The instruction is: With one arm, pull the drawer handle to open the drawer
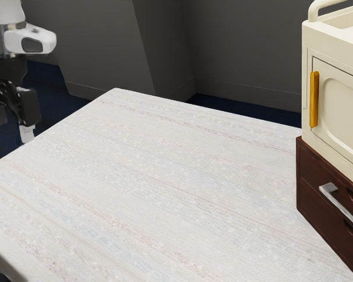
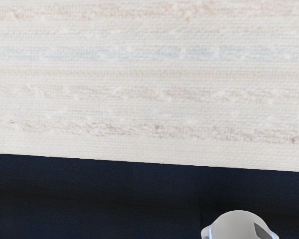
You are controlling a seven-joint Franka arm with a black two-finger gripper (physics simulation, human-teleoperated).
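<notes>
At the exterior view's upper left, the black gripper (image 1: 13, 124) hangs by the table's edge, its two fingers apart with nothing between them. Far from it, at the exterior view's right edge, stands a dark brown drawer unit (image 1: 309, 191). A silver bar handle (image 1: 342, 205) juts from its front, partly cut off by the picture's edge. The visible part of the drawer front looks flush with the unit, so the drawer appears closed. Nothing touches the handle.
A cream cabinet (image 1: 341, 126) with a yellow upright handle (image 1: 314, 100) rests on the drawer unit. A pale striped cloth covers the table (image 1: 165, 176) between gripper and drawers. In the wrist view lie the table's cloth (image 2: 149, 89), dark floor (image 2: 89, 194) and a rounded white part (image 2: 239, 226).
</notes>
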